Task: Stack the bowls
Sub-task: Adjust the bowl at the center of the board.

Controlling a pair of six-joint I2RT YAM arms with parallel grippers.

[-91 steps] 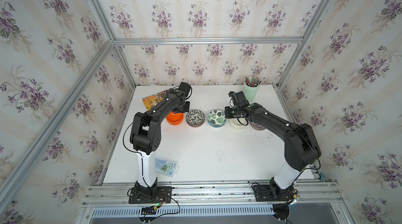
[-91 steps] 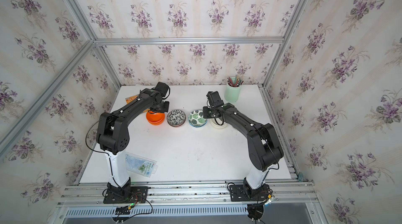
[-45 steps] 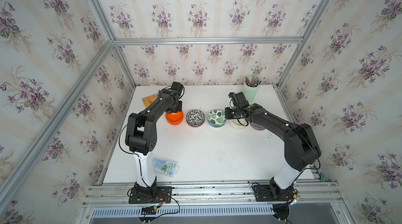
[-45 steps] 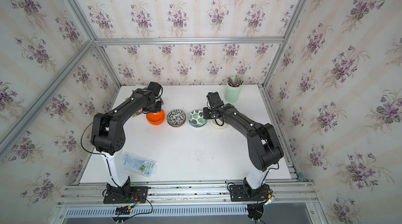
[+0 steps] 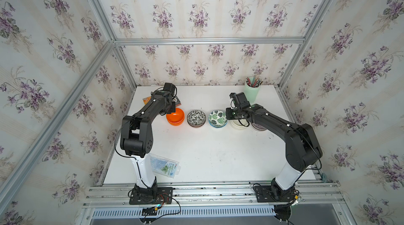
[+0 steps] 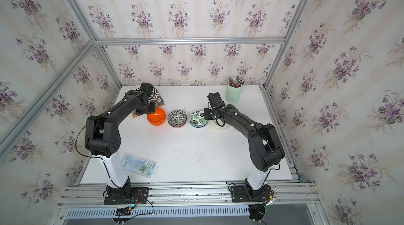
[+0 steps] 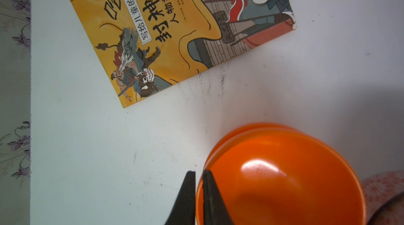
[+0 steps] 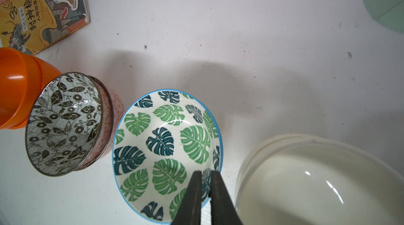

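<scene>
The left gripper (image 7: 198, 172) hangs over the rim of the top orange bowl (image 7: 284, 180), with the lower orange bowl (image 7: 251, 128) peeking out beneath it toward the upper left, and the right gripper (image 8: 206, 173) hangs over the rim of the green-leaf bowl (image 8: 166, 143).

counter (image 5: 207, 147): white, flat, scuffed with dark specks
row order, left to right: orange bowls (image 5: 175, 116), black-white leaf bowls (image 5: 196, 118), green leaf bowls (image 5: 217, 118), cream bowls (image 5: 237, 124), purple bowls (image 5: 259, 128) (mostly hidden)
book (image 7: 175, 27): orange cover, lying flat, far-left corner, just behind the orange bowls, not touching
pencil cup (image 5: 251, 92): mint green, upright, far-right corner
plastic packet (image 5: 165, 166): flat, near-left side
</scene>
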